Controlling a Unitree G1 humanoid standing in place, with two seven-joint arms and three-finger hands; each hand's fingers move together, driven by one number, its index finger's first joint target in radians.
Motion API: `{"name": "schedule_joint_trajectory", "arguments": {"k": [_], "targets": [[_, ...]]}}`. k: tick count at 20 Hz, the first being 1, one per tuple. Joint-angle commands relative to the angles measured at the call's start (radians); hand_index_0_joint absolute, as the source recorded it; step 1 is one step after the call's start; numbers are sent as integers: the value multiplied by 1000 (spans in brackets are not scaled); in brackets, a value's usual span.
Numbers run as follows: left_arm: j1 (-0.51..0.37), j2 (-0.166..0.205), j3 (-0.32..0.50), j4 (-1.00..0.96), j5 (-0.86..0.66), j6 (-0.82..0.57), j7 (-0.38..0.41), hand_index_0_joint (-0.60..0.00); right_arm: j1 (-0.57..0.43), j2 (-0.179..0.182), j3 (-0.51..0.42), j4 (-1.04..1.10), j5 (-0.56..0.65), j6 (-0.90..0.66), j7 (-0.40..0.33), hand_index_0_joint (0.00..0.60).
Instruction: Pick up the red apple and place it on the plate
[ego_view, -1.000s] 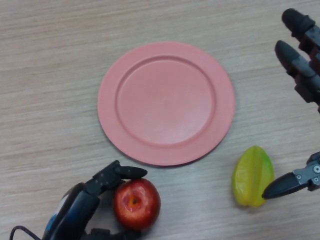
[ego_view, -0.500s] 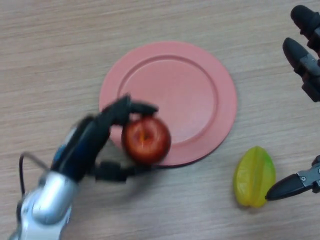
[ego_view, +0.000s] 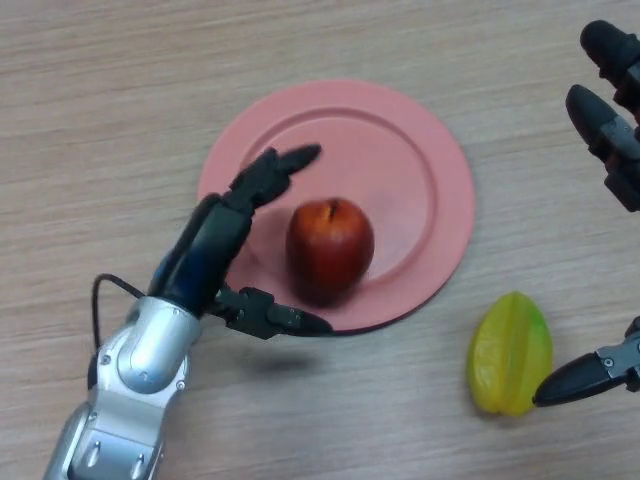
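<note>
**Apple on the plate, left hand opened beside it**

Round red apple (ego_view: 330, 248) tipped over on the flat round pink plate (ego_view: 420, 140), toward the plate's near-left part, stem dimple toward the far side. Left hand (ego_view: 225, 235) just left of the apple, fingers (ego_view: 285, 162) stretched out straight over the plate's left rim, thumb reaching along the plate's near edge; spread apart, gripping nothing, apparently clear of the fruit. Right hand (ego_view: 612, 120) off the plate's right side, fingers straight and idle, thumb tip beside the yellow-green ridged star fruit (ego_view: 510, 352) lying on the wooden bench (ego_view: 100, 100) just off the plate's near-right edge.

Judged as placed. Risk from here: a sideways retreat brushing the apple with finger or thumb, rolling it toward the near rim and off. Safer to lift straight up and back
</note>
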Motion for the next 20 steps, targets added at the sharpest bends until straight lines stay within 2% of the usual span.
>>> {"name": "schedule_joint_trajectory", "arguments": {"k": [1,3,4,6,7,8,10,12,13,16,20], "targets": [[7,11,86,-166,-7,13,-12,0,-25,-23,-48,-53,11,-94,-4,0],[72,37,145,-335,-83,111,-65,0,-35,-24,-36,-50,5,-88,-9,0],[118,59,195,-428,-151,125,-82,0,-41,-24,-23,-47,-1,-84,-12,0],[203,81,287,-555,-268,97,-100,0,-50,-24,-1,-40,-15,-82,-13,0],[226,89,324,-577,-303,77,-123,0,-53,-24,11,-35,-28,-86,-9,0],[246,104,398,-574,-362,34,-161,0,-58,-22,29,-26,-44,-89,-1,0],[233,135,508,-522,-449,7,-180,0,-85,-22,50,-10,-49,-72,-7,0],[233,151,568,-513,-504,-35,-181,0,-109,-30,47,12,-46,-80,-4,0],[238,151,575,-513,-509,-45,-179,0,-114,-32,47,17,-44,-78,-4,0],[287,117,587,-527,-530,-84,-164,0,-144,-42,53,38,-40,-68,-8,0],[287,111,554,-506,-496,-97,-142,0,-143,-41,57,56,-39,-93,-7,0]]}}
